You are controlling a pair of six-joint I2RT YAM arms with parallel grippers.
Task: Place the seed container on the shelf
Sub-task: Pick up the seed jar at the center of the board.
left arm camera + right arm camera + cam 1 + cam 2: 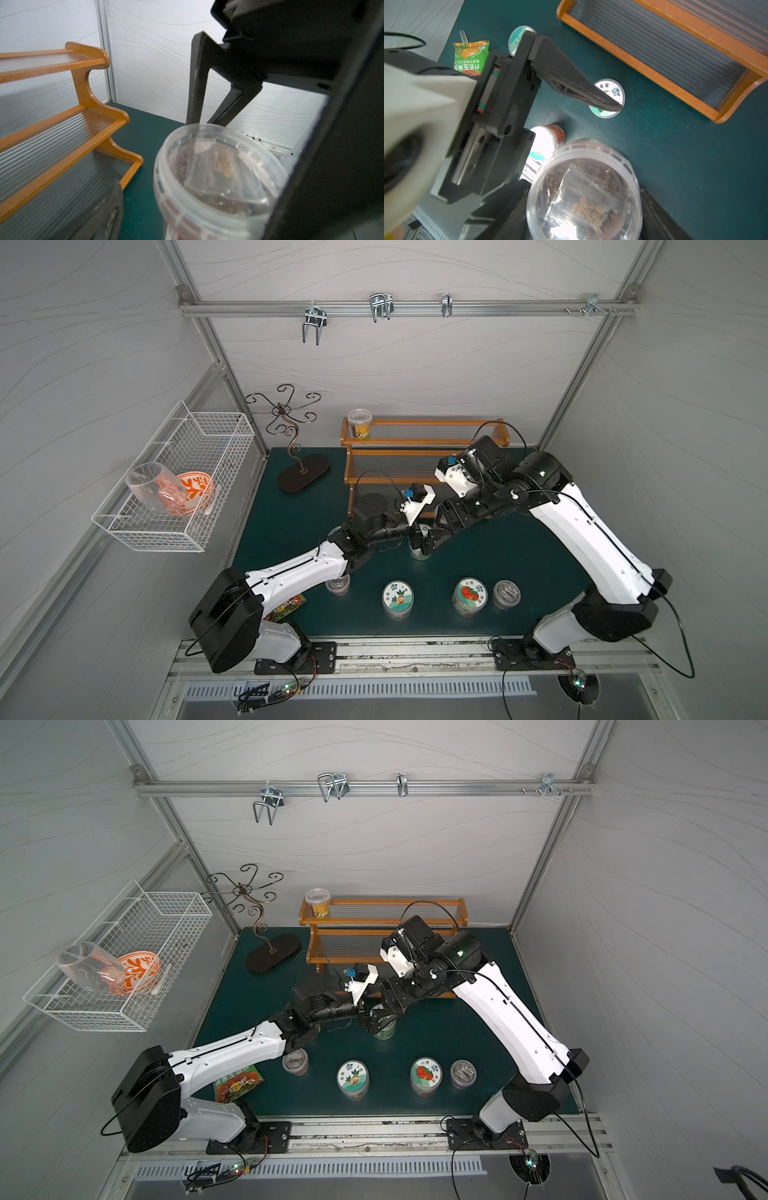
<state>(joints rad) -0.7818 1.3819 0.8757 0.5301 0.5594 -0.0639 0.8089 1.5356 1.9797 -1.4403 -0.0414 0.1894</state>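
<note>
The clear round plastic seed container (583,193), with small bags of brown seeds showing under its see-through lid, is being held at the middle of the dark green desk (498,564). It is just in front of the lowest tier of the three-tier stepped shelf (424,442), which has an orange-brown wooden frame and clear ribbed panels, and it is not on any tier. Both arms are bending in over it.

The right claw (424,542) is pinching the seed container, with a dark finger lying along each side of its wall in the right wrist view. The left claw (412,540) is standing spread wide right beside the same container and gripping nothing. One of its black fingers (581,91) is reaching out past the lid, apart from it. Whether the container's base is touching the desk or hanging just above it, I cannot tell.

A second clear tub with a yellow label (359,423) is standing upright at the left end of the shelf's top tier. A pineapple-labelled round jar (397,599) and a tomato-labelled round jar (469,596) are standing upright near the desk's front edge, well apart from the shelf. A green snack packet (237,1085) is lying near the left arm's base.
</note>
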